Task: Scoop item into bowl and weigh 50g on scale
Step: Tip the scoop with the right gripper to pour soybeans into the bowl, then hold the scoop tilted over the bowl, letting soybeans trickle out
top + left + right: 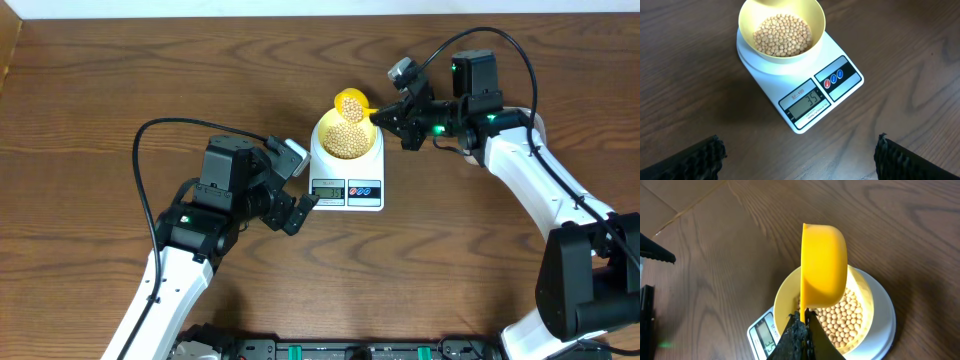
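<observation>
The white scale stands mid-table with the pale yellow bowl on it. Tan beans cover the bowl's bottom, and the display reads 35. My right gripper is shut on the handle of a yellow scoop, which is tipped on its side over the bowl's far rim. My left gripper is open and empty over bare wood just in front of the scale, to its left.
Brown wooden tabletop lies all around the scale. A black rail runs along the front edge. Dark equipment shows at the left edge of the right wrist view.
</observation>
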